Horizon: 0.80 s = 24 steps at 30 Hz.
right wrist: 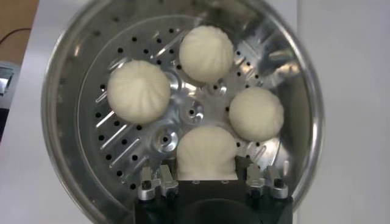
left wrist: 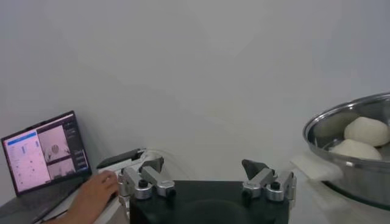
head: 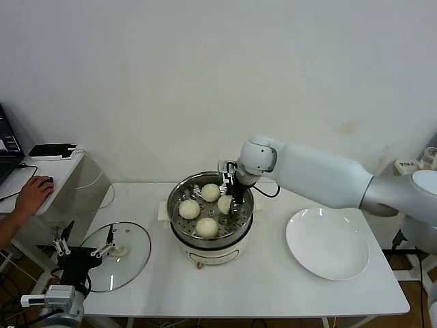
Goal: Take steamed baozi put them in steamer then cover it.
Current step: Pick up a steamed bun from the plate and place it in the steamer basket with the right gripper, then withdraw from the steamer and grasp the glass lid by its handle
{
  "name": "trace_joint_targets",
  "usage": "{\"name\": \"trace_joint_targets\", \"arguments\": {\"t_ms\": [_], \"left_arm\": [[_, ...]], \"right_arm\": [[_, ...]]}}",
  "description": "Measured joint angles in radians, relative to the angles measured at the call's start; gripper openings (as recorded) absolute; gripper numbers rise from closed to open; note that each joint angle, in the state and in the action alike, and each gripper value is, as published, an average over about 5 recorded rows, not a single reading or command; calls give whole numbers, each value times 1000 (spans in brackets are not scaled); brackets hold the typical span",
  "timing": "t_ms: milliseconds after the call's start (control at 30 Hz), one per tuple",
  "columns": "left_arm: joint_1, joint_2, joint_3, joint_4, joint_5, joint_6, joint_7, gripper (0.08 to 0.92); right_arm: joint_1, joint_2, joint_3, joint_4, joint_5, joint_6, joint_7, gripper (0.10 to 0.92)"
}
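Note:
The steamer (head: 175,220) stands mid-table on its cream base. Three baozi (head: 210,193) (head: 189,209) (head: 207,227) lie free on its perforated tray (right wrist: 122,146). My right gripper (head: 235,199) reaches into the pot and is shut on a fourth baozi (head: 224,204), which rests low on the tray. In the right wrist view that bun (right wrist: 206,152) sits between my fingers with flattened sides, at the gripper (right wrist: 207,174). The cover (head: 130,263) lies flat on the table's left. My left gripper (head: 85,251) is open and empty beside it, also shown in its own wrist view (left wrist: 204,167).
A white plate (head: 328,244) lies on the table's right. A side desk at far left holds a laptop (left wrist: 46,152), and a person's hand (head: 31,195) is on a mouse there. The steamer rim (left wrist: 341,122) shows in the left wrist view.

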Motion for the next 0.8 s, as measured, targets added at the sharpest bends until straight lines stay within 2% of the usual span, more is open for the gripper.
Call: {"name": "trace_joint_targets", "arguments": {"t_ms": [233,400,500,800], "left_arm": [[-1,0,-1,3,-1,0,0,823],[-2,-1,-1,4,-2,0,0,823],[-2,-1,-1,3,-2,0,0,823],[-3,-11,11,-7,3,0,0,823]], "right_arm": [[-6,-5,0,3,-14,-8,1,636],[-5,-18,10,15,-19,-7,0,766],[1,-31,21,31,-21,-5,-5,812],[8,-127,78,138,-20,28,-4,823]]}}
